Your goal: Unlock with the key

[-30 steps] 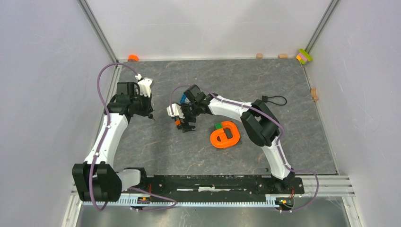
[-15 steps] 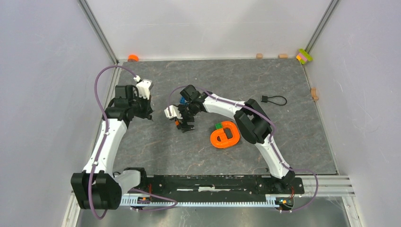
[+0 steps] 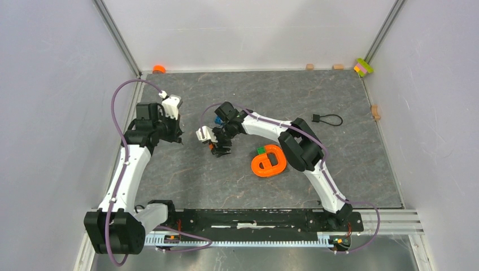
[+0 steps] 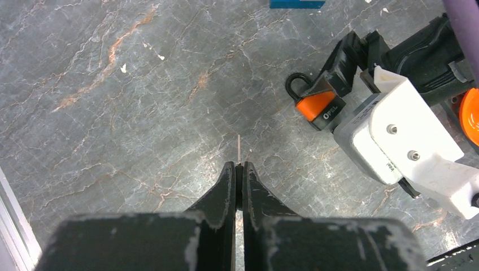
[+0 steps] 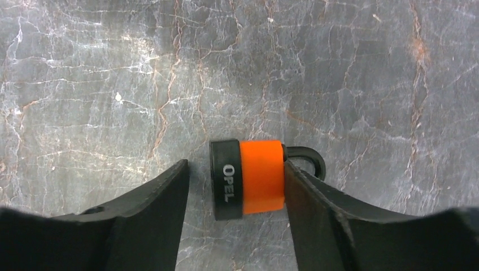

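Nearest my bases on the grey stone-patterned desk (image 3: 226, 180) lies the orange ring-shaped piece (image 3: 269, 162), untouched and apart from the work. Just beyond it my right pincer (image 5: 236, 165) is down over the small orange padlock (image 5: 257, 178), which lies on its side. The jaws stand apart on either side of it: one finger looks to be touching the shackle end, the other is a small gap short of the black end, so there is no firm clamp yet. A little farther on and to the left, my left pincer (image 4: 239, 166) is pressed together on the key (image 4: 239, 148). The key's thin silvery blade pokes out past the fingertips, clear of the desk, while its black head is hidden between the pads. The blade points out over bare stone, with the padlock off to one side of it and well apart. Farther back lies the small lock on a thin black cable (image 3: 327, 119), and a few small blocks (image 3: 364, 66) sit along the far wall. By my reckoning the task is about halfway: the key is in hand and the padlock is all but framed. What is left is to clamp the padlock, turn its keyhole toward the blade, insert the key, twist it and spring the shackle, which at present looks closed.
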`<state>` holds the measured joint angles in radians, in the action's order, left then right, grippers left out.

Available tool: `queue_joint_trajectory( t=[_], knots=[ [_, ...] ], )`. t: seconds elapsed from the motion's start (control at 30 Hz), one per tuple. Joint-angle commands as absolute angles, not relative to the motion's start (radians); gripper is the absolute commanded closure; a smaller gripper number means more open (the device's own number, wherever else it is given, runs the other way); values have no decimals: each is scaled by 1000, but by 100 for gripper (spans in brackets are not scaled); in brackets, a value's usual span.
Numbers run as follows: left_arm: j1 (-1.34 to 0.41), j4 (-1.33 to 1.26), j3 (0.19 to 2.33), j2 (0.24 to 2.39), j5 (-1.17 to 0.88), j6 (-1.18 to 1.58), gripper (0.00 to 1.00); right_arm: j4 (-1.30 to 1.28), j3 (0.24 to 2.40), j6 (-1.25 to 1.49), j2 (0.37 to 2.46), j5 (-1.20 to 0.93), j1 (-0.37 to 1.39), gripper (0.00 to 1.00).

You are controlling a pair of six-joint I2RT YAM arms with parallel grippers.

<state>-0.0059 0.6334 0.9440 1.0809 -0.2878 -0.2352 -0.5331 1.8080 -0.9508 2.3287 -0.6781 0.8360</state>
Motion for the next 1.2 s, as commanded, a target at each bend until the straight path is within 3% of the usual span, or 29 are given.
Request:
queue_joint_trajectory(
  t=[0.0,0.23,0.4,0.53,0.67,0.77,0.9,1.17],
  knots=[
    [-2,606,948,1058,-328,-242,98,-433,1683,-850,2245,-574,841,37],
    [-2,604,965,1069,-384,-238,98,-202,1402,-514,2047,-343,841,69],
    [-2,604,983,1095,-422,-233,98,-35,1163,-322,1885,-139,830,72],
    [-5,604,982,1098,-424,-227,98,22,1115,-215,1867,-116,830,64],
    [-5,607,973,1078,-416,-221,98,62,1111,-127,1884,-158,829,34],
    [-5,607,962,1065,-411,-222,98,66,1131,-103,1880,-207,828,20],
    [-5,607,957,1054,-414,-227,98,34,1137,-199,1823,-216,828,15],
    [-5,607,954,1050,-439,-236,97,-171,1118,-530,1737,-169,818,17]
  ],
)
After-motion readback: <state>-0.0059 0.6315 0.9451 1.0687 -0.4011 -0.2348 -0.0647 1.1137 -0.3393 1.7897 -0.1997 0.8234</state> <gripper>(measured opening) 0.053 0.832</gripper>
